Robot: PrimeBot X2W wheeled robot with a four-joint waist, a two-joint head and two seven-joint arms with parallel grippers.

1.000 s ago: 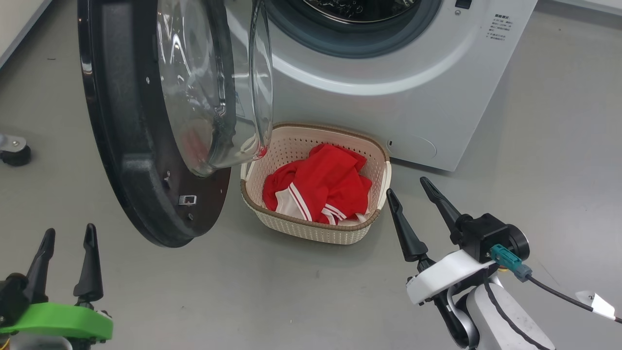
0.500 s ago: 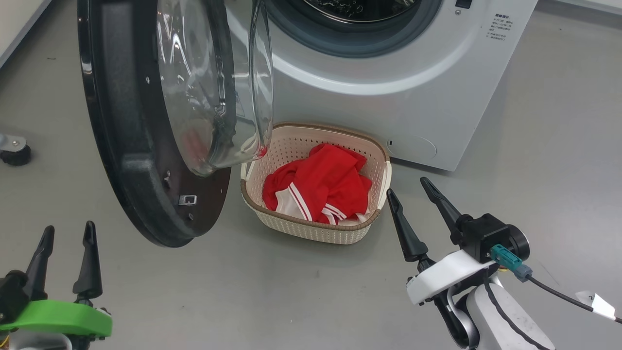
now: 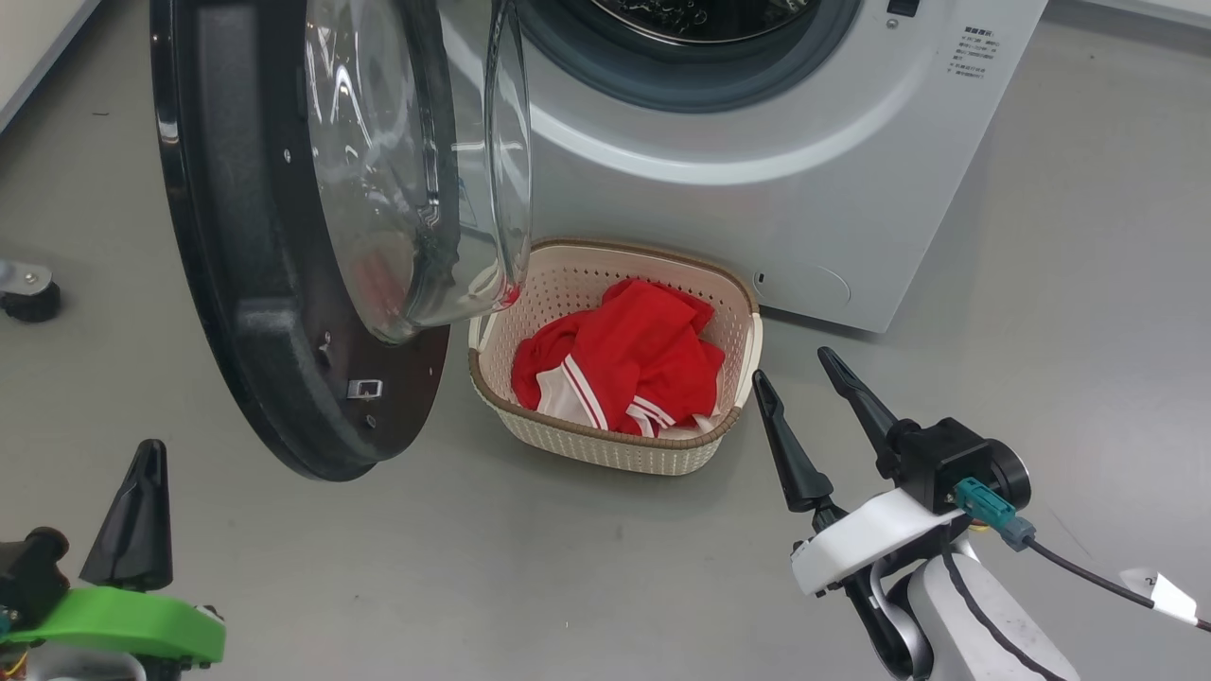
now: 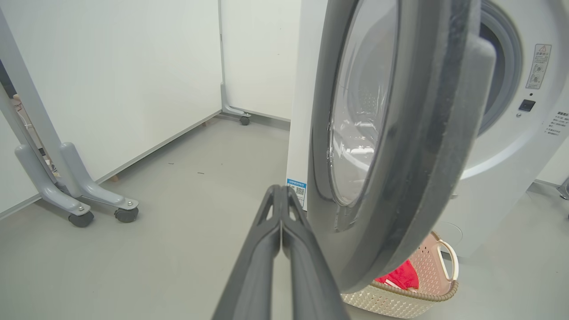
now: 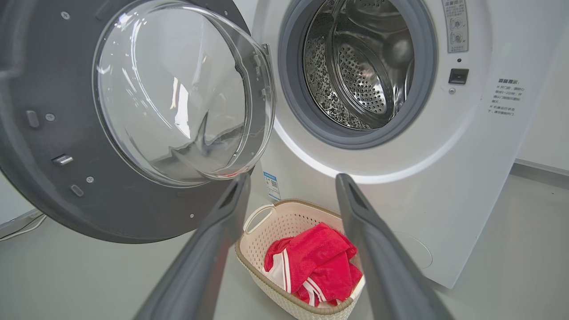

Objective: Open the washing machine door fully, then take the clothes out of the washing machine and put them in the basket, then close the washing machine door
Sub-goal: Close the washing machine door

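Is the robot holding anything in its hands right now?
No, nothing is held. The left gripper is shut on air, the right gripper is open and empty, and the red clothes lie in the basket.

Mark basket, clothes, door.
basket [image 3: 605, 452]: head view, front wall.
clothes [image 3: 634, 355]: head view, middle of the red fabric.
door [image 3: 241, 284]: head view, black rim.
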